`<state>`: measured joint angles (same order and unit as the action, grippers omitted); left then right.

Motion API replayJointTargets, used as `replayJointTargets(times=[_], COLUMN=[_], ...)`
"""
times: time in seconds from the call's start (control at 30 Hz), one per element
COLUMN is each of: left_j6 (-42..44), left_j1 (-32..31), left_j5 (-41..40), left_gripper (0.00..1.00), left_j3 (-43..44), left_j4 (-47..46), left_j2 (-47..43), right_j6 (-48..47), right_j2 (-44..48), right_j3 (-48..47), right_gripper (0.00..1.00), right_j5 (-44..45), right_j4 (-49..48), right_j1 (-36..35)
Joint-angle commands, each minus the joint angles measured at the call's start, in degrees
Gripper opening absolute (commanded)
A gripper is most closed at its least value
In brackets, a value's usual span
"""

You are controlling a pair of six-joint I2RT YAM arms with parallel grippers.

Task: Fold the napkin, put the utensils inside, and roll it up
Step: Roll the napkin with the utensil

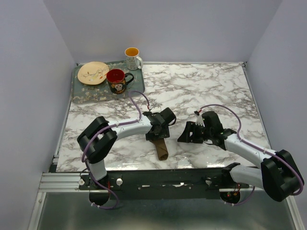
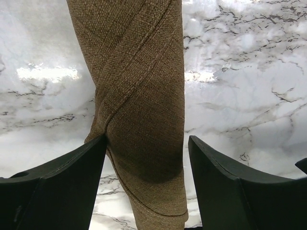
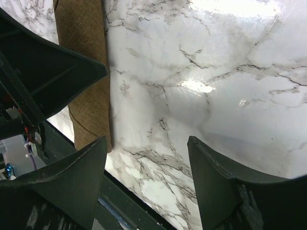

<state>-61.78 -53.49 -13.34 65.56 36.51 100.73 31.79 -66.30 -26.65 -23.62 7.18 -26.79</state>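
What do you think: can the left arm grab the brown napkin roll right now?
Probably yes. The left gripper hangs open right over the napkin, which lies rolled up on the marble. Its jaws stand one on each side of the roll, and nothing shows between them and the cloth.

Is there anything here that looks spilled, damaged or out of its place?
Nothing stands out. The napkin lies as a tidy roll on the table, under the open left pincer. The red mug and the white mug stand upright; no spill shows.
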Motion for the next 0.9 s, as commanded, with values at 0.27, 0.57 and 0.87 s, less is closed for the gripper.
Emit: replayJointTargets(times=[0.27, 0.57, 0.87], left_j6=[3.2, 9.9, 22.1], left_j1=[-0.5, -0.5, -0.1], left_j5=[-3.6, -8.6, -14.8], left_gripper=[0.6, 0.4, 0.26], left_j3=[3.8, 5.5, 6.4], left_j4=[0.7, 1.0, 1.8], left_j2=[4.0, 3.1, 3.8], right_j6=[-1.2, -2.0, -2.1], right_j2=[0.4, 0.7, 0.8], right_j3=[1.5, 0.7, 0.0], right_gripper=[0.76, 0.76, 0.76], right_j5=[-0.4, -0.4, -0.3], right_j4=[0.1, 0.1, 0.5], right_j1=[0.8, 1.1, 1.6])
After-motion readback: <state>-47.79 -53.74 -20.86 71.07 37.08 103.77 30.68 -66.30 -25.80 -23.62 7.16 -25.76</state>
